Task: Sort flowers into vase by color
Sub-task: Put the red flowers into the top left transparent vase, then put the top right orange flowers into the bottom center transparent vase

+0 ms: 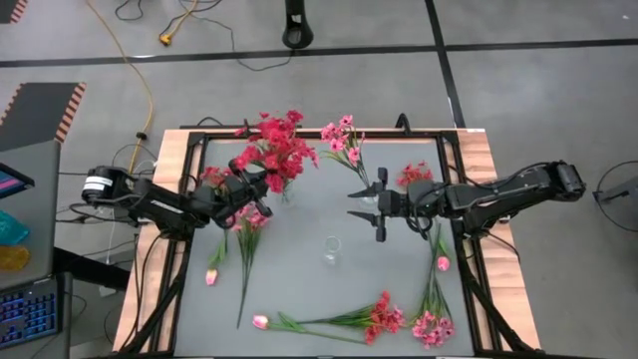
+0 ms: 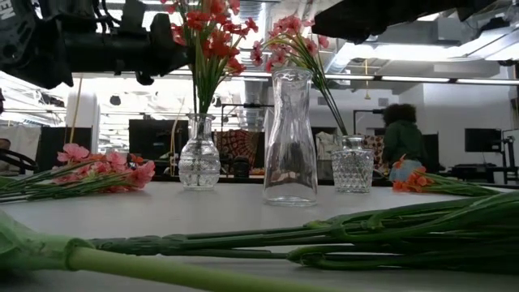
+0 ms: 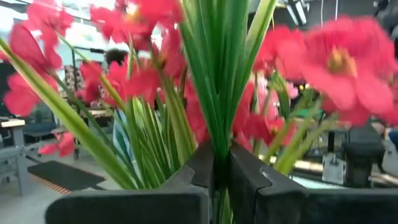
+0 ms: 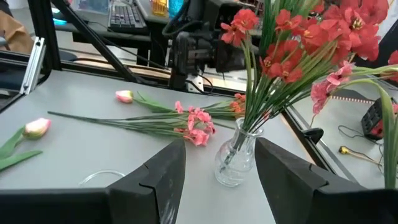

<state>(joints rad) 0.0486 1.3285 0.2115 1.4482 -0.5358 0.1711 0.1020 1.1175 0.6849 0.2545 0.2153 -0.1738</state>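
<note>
A round glass vase (image 2: 199,162) holds red sprays (image 1: 279,145); a cut-glass vase (image 2: 353,169) holds light pink sprays (image 1: 344,140). A tall clear vase (image 2: 290,138) stands empty between them, nearer the front. My left gripper (image 1: 257,196) is at the red bunch, shut on green stems. My right gripper (image 1: 361,204) hovers open, above the table, beside the pink bunch's vase. More sprays and tulip buds lie flat on the table: pink ones on the left (image 1: 244,234) and several along the near edge (image 1: 384,317). My left gripper (image 3: 217,186) pinches a bundle of thin green stems (image 3: 217,124) of the red flowers between its two fingers. The stems stand upright through the fingers, with blossoms above. Their lower end is hidden below the fingers in the left wrist view.
A red spray (image 1: 414,175) lies under the right arm, and a tulip bud (image 1: 442,263) and a pink spray (image 1: 431,327) lie at the right near corner. A tulip (image 1: 260,321) rests at the near edge. A person sits beyond the table (image 2: 397,130).
</note>
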